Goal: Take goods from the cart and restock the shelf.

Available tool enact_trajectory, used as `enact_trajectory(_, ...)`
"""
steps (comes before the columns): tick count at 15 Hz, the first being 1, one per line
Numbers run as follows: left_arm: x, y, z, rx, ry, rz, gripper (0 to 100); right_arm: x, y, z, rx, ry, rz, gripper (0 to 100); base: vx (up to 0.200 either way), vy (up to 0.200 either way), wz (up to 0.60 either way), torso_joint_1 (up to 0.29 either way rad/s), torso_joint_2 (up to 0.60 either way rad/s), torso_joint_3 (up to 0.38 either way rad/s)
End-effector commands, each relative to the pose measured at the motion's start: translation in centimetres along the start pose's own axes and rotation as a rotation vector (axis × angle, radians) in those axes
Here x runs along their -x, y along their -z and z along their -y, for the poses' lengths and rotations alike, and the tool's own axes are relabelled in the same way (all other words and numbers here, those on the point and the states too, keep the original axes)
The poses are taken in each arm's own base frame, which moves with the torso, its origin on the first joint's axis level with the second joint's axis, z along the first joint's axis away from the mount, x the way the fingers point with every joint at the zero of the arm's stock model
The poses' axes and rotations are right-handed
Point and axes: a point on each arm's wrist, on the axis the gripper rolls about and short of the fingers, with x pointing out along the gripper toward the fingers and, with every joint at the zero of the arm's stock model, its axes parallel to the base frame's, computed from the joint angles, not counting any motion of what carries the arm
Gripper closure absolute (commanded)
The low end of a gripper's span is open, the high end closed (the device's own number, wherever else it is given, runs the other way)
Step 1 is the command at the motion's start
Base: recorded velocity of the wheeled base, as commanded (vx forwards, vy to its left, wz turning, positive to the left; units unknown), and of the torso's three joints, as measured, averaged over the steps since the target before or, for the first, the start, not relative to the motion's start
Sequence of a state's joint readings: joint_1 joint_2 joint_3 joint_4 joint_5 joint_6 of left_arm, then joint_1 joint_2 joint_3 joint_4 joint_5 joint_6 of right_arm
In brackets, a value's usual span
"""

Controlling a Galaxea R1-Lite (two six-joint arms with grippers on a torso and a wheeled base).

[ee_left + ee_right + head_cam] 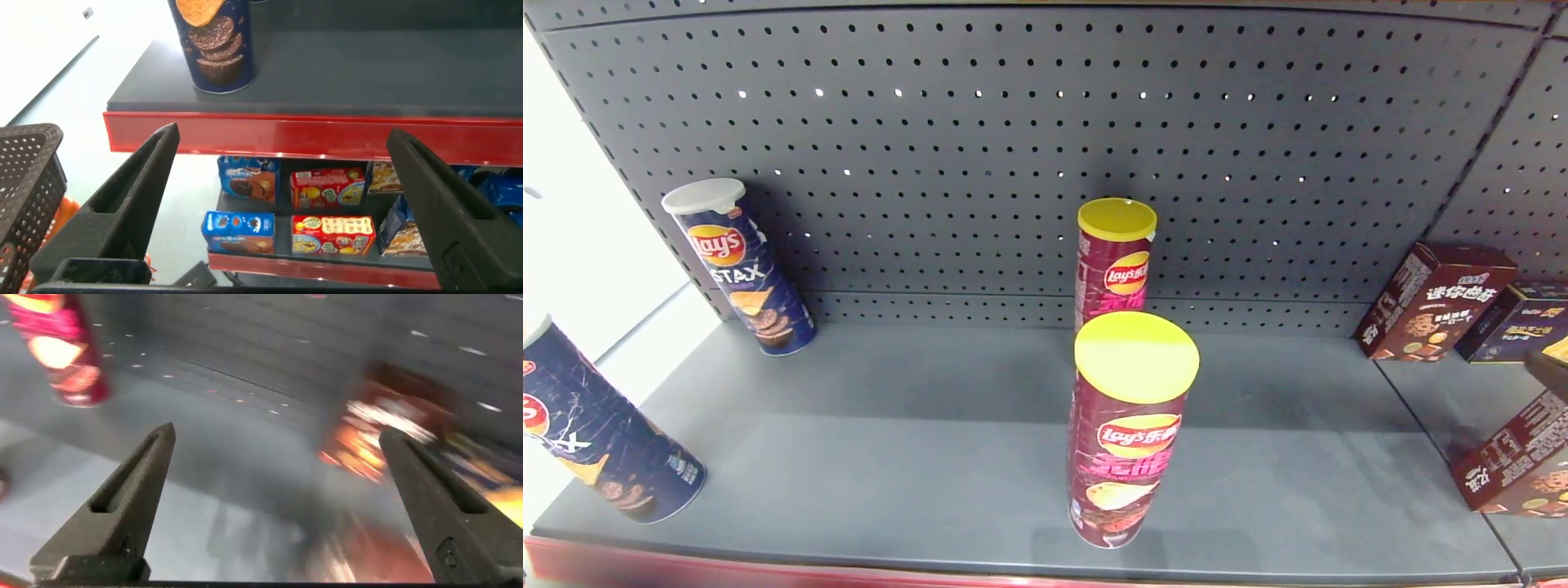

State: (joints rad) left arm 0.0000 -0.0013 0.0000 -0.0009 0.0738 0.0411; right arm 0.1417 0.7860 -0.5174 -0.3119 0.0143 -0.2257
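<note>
**Head view:** grey shelf w/ pegboard back. 2 dark-blue cans, pale lids: rear blue can at back left, front blue can at front-left corner, partly cut off. 2 maroon cans, yellow lids, mid-shelf, one behind the other: rear maroon can, front maroon can. All 4 labels carry a red-yellow oval logo. 2 brown boxes and 1 dark-blue box at right.

**Left wrist view:** left gripper fingers spread wide, nothing between, in front of the red shelf edge. Lower shelf: 2 blue boxes, 2 red-yellow boxes. Black mesh basket alongside.

**Right wrist view:** right gripper fingers wide apart, empty, over the shelf. 1 maroon can, 1 brown box, both blurred; print unreadable.
</note>
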Motion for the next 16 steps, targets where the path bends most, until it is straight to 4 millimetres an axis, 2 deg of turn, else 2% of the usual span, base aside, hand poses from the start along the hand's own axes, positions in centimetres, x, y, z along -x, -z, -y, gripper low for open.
enact_trajectory(1, 0.0, 0.0, 0.0, 0.0, 0.002, -0.001, 0, 7.9, 5.2, -1.2, 0.008, 0.154, 0.084, 0, 0.0, 0.0, 0.0, 0.0, 0.0, 0.0)
enact_trajectory(3, 0.0, 0.0, 0.0, -0.003, 0.002, -0.001, 0, 10.0, 8.3, -2.1, 0.003, 0.126, -0.009, 0, 0.0, 0.0, 0.0, 0.0, 0.0, 0.0)
enact_trajectory(4, 0.0, 0.0, 0.0, -0.003, 0.003, 0.0, 0, 10.7, 9.0, -2.4, 0.002, 0.122, -0.033, 0, 0.0, 0.0, 0.0, 0.0, 0.0, 0.0)
enact_trajectory(5, 0.0, 0.0, 0.0, -0.003, 0.003, 0.0, 0, 11.7, 11.5, -3.1, -0.022, 0.097, -0.073, 0, 0.0, 0.0, 0.0, 0.0, 0.0, 0.0)
enact_trajectory(8, 0.0, 0.0, 0.0, -0.022, 0.009, 0.0, 0, 10.2, 14.9, -3.8, -0.152, 0.069, -0.045, 0, 0.0, 0.0, 0.0, 0.0, 0.0, 0.0)
enact_trajectory(12, 0.0, 0.0, 0.1, -0.039, 0.034, 0.001, 0, 10.3, 14.9, -4.2, -0.198, -0.107, -0.035, 0, 0.0, 0.0, 0.0, 0.0, 0.0, 0.0)
enact_trajectory(13, 0.0, 0.0, 0.1, -0.04, 0.034, 0.001, 0, 10.3, 14.9, -4.1, -0.21, -0.081, -0.037, 0, 0.0, 0.0, 0.0, 0.0, 0.0, 0.0)
enact_trajectory(14, 0.0, 0.0, 0.1, -0.043, 0.034, 0.002, 0, 10.4, 15.0, -4.0, -0.226, 0.093, -0.06, 0, 0.0, 0.0, 0.0, 0.0, 0.0, 0.0)
enact_trajectory(16, 0.0, 0.0, 0.1, -0.042, 0.032, 0.001, 0, 10.8, 15.1, -3.7, -0.221, 0.233, -0.011, 0, 0.0, 0.0, 0.0, 0.0, 0.0, 0.0)
